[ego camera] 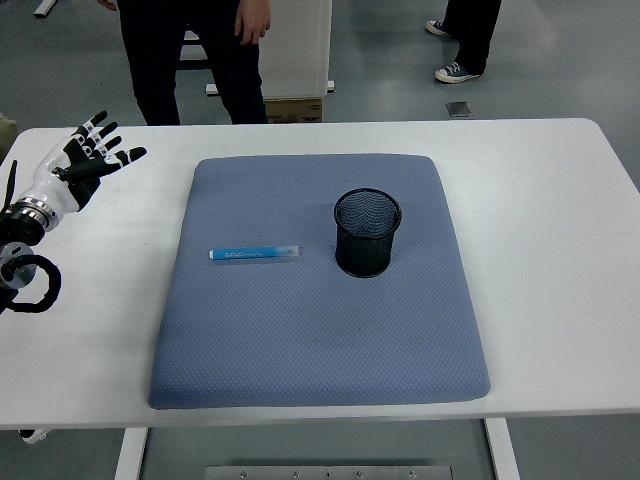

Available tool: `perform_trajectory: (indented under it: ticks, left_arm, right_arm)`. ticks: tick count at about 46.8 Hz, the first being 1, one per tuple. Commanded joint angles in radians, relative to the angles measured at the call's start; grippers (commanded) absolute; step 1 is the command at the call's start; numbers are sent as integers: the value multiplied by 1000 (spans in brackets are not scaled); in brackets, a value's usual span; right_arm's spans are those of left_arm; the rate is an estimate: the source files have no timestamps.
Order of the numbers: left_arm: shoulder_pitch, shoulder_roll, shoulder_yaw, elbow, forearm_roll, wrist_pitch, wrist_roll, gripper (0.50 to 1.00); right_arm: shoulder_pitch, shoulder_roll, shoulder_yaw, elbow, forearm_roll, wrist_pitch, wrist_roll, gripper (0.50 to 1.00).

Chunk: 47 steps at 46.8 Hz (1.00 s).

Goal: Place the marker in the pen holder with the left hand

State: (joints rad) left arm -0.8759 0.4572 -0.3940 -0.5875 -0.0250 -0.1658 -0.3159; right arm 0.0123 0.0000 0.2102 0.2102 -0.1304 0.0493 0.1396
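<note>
One hand in play so far, the left hand (92, 158), and it's holding nothing, fingers spread wide apart, hovering well off the left edge of the mat (250, 350). So this looks like the very start: reach not made yet. The marker (255, 254) lies flat on the mat, left of the pen holder (367, 233), which stands upright near the mat's middle. Next move probably means swinging right and down over the marker, then pinching it across its thin body. Right arm isn't visible at all. People behind the mat are cut off at the top, mostly legs.
</note>
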Motion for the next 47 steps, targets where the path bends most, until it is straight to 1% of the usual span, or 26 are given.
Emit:
perform_trajectory:
  ticks: [1, 13, 26, 47]
  left_arm:
    - [0, 0, 0, 0, -1, -1, 0, 1000]
    - [2, 2, 3, 2, 3, -4, 0, 1000]
    - [2, 3, -35, 3, -3, -8, 0, 1000]
    - [0, 18, -26, 3, 10, -6, 0, 1000]
  right_arm:
    - [0, 0, 0, 0, 0, 0, 0, 1000]
    - [0, 0, 0, 0, 0, 0, 0, 1000]
    - [0, 0, 0, 0, 0, 0, 0, 1000]
    - [0, 0, 0, 0, 0, 1, 0, 1000]
